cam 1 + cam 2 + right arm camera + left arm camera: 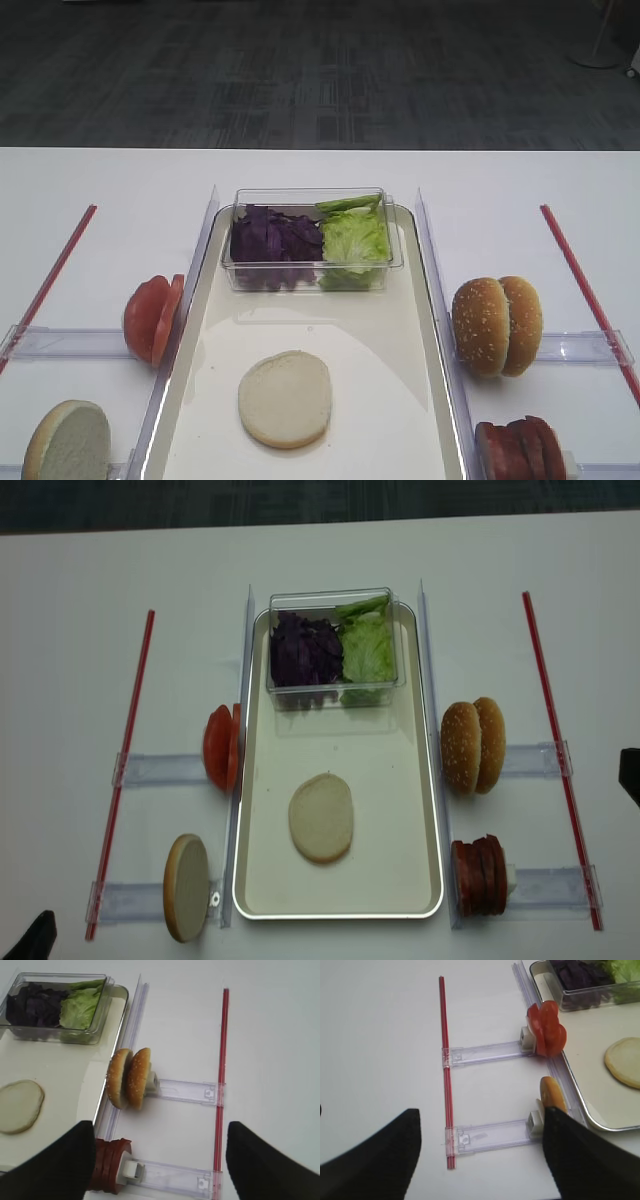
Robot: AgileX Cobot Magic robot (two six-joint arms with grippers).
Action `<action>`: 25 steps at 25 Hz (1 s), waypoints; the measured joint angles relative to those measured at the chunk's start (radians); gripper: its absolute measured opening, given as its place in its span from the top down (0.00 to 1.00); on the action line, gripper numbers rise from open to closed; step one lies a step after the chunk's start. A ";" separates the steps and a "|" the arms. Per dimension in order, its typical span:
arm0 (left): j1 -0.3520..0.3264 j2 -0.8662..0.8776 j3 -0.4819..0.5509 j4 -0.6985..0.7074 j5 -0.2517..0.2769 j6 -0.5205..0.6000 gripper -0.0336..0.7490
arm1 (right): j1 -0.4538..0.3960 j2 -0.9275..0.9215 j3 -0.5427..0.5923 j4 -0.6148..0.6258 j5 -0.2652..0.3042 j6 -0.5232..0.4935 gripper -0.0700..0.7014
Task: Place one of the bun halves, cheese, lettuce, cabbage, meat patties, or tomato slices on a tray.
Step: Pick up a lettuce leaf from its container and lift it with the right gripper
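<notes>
A pale bun half (285, 398) lies cut face up on the cream tray (375, 330). At the tray's far end a clear box holds purple cabbage (272, 240) and green lettuce (353, 240). Right of the tray stand two sesame bun halves (129, 1078) and the meat patties (111, 1165), edge-up. On the left stand tomato slices (547, 1035) and another bun half (552, 1094). My right gripper (160, 1170) hangs open over the table beside the patties, holding nothing. My left gripper (480, 1160) is open and empty beside that left bun half. No cheese is in view.
Clear plastic rails (540, 888) hold the upright food on both sides of the tray. A red rod (560, 750) lies along the right side and another red rod (125, 760) along the left. Dark carpet lies beyond the table's far edge.
</notes>
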 joint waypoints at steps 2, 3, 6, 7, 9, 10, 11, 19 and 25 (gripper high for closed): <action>0.000 0.000 0.000 0.010 0.000 -0.012 0.33 | 0.000 0.044 -0.014 0.014 -0.005 -0.009 0.19; 0.000 0.000 0.000 0.013 0.000 -0.014 0.33 | 0.000 0.067 -0.018 0.016 -0.007 -0.011 0.19; 0.000 0.000 0.000 0.016 0.000 -0.018 0.33 | 0.000 0.131 -0.045 0.017 -0.012 -0.028 0.19; 0.000 0.000 0.002 0.016 0.000 -0.020 0.33 | 0.000 0.154 -0.057 0.019 -0.014 -0.032 0.19; 0.000 0.000 0.004 0.016 0.000 -0.020 0.33 | 0.018 0.196 -0.088 0.019 -0.017 -0.036 0.20; 0.000 0.000 0.005 0.016 0.000 -0.020 0.33 | 0.023 0.219 -0.101 0.019 -0.017 -0.036 0.20; 0.000 0.000 0.005 0.016 0.000 -0.020 0.33 | 0.032 0.243 -0.118 0.019 -0.017 -0.036 0.21; 0.000 0.000 0.005 0.017 0.000 -0.022 0.33 | 0.076 0.432 -0.262 0.014 -0.006 -0.038 0.24; 0.000 0.000 0.005 0.017 0.000 -0.022 0.33 | 0.152 0.561 -0.357 -0.011 0.008 -0.036 0.27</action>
